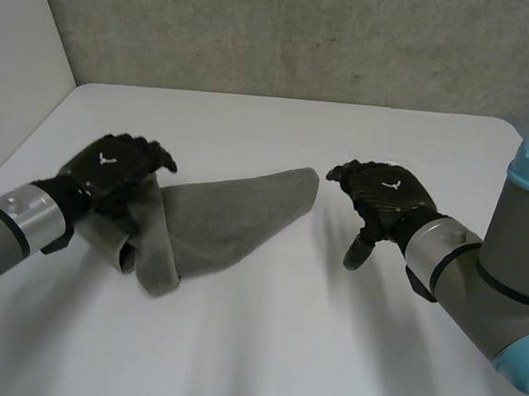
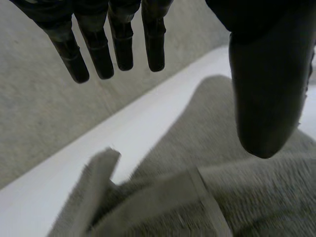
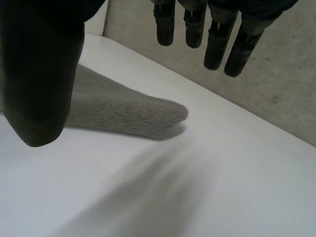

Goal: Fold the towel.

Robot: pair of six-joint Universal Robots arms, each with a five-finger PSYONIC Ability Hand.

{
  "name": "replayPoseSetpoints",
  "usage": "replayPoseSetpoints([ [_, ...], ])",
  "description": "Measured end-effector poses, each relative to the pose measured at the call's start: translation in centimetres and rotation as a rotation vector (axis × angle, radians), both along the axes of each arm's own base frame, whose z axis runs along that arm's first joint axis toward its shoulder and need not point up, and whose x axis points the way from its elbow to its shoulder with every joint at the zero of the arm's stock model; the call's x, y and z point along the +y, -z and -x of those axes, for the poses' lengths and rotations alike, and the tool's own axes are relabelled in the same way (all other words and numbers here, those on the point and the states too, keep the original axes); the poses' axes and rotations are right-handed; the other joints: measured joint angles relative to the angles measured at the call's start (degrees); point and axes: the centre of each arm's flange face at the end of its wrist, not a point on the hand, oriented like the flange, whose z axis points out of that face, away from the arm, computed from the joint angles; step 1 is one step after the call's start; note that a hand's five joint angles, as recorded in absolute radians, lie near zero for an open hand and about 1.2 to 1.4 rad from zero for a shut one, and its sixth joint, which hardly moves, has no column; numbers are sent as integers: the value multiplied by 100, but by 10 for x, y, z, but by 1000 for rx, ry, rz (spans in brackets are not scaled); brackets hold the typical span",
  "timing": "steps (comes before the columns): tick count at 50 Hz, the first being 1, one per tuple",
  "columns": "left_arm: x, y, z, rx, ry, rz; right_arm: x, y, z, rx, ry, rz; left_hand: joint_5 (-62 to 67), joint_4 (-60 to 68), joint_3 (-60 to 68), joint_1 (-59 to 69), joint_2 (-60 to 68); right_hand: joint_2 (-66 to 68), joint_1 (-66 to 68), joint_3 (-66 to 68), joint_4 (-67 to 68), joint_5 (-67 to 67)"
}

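**Q:** What lies on the white table point(image 1: 261, 346)?
**A:** A grey towel point(image 1: 235, 214), left of centre, crumpled into a wedge. Its bunched, doubled-over end sits near and left, and its narrow tip points far and right.

**Q:** Where is the left hand point(image 1: 114, 171)?
**A:** Over the towel's bunched left end. Its fingers point(image 2: 123, 44) are straight and spread away from the thumb, pinching nothing.

**Q:** And the right hand point(image 1: 385, 195)?
**A:** Above bare table just right of the towel's tip, apart from it. Its fingers point(image 3: 217, 44) are straight with the thumb held wide, holding nothing.
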Motion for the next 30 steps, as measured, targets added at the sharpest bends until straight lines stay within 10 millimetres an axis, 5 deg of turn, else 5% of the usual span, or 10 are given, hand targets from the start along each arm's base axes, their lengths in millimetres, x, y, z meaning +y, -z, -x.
replayPoseSetpoints([
  [15, 5, 56, 13, -257, 115, -60, 5, 10, -4, 14, -23, -28, 668, 726, 707, 667, 684, 0, 0, 0, 0, 0],
  [23, 5, 69, 20, -290, 130, -70, 4, 13, -4, 20, -20, -36, 4142, 4336, 4206, 4164, 4325, 0, 0, 0, 0, 0],
  [30, 13, 61, 33, -279, 159, -48, 3, 15, -4, 24, -17, -41, 5314, 5631, 5250, 5116, 5367, 0, 0, 0, 0, 0],
])
